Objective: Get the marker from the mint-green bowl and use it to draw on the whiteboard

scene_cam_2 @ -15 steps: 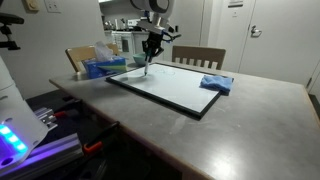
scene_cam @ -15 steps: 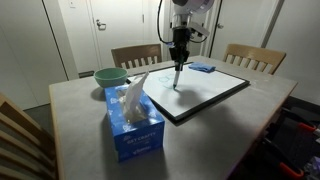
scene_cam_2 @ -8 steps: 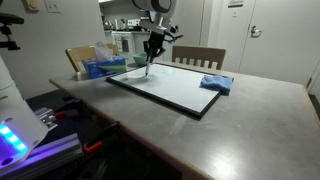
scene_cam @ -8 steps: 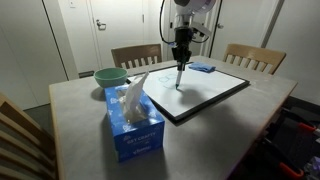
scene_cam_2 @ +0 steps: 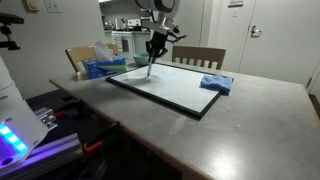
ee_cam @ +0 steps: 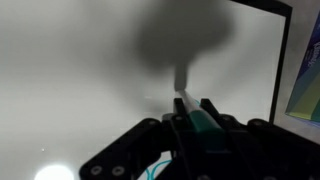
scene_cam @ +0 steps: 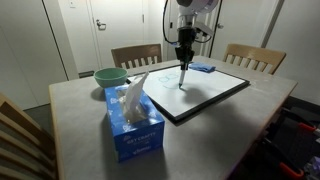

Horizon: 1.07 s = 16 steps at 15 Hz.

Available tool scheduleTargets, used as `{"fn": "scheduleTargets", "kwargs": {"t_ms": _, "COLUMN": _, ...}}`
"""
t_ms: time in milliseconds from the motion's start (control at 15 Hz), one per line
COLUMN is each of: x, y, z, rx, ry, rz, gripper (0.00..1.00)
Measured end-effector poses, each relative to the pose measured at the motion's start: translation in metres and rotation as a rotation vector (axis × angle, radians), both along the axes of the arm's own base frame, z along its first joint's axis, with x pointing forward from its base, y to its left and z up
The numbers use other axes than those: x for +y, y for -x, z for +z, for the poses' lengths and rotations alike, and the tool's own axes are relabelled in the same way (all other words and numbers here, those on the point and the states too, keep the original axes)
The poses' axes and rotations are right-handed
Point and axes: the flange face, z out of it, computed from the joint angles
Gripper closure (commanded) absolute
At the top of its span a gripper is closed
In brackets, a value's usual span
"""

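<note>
My gripper (scene_cam: pixel 185 62) is shut on the marker (scene_cam: pixel 182 77), a thin light stick that points down, with its tip on or just above the whiteboard (scene_cam: pixel 215 98). The same grip shows in an exterior view (scene_cam_2: pixel 154 54) over the whiteboard (scene_cam_2: pixel 175 90). In the wrist view the jaws (ee_cam: pixel 190 112) clamp the marker's teal body (ee_cam: pixel 200 120) and its tip hangs over the white board (ee_cam: pixel 70 80). The mint-green bowl (scene_cam: pixel 110 76) stands left of the board, behind the tissue box, and looks empty.
A blue tissue box (scene_cam: pixel 134 121) stands at the table's near left, also in an exterior view (scene_cam_2: pixel 104 67). A folded blue cloth lies on the board's far corner (scene_cam_2: pixel 216 84). Wooden chairs (scene_cam: pixel 254 57) stand behind the table.
My gripper with the marker has shifted a little to the right across the whiteboard. Nothing else has moved.
</note>
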Motion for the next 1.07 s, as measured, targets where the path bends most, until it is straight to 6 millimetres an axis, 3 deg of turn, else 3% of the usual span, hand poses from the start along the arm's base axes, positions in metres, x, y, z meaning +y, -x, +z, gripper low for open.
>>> {"fn": "scheduleTargets", "kwargs": {"t_ms": 1067, "x": -0.048, "y": 0.012, "z": 0.002, "rx": 0.002, "ry": 0.035, "rz": -0.024, "gripper": 0.95}}
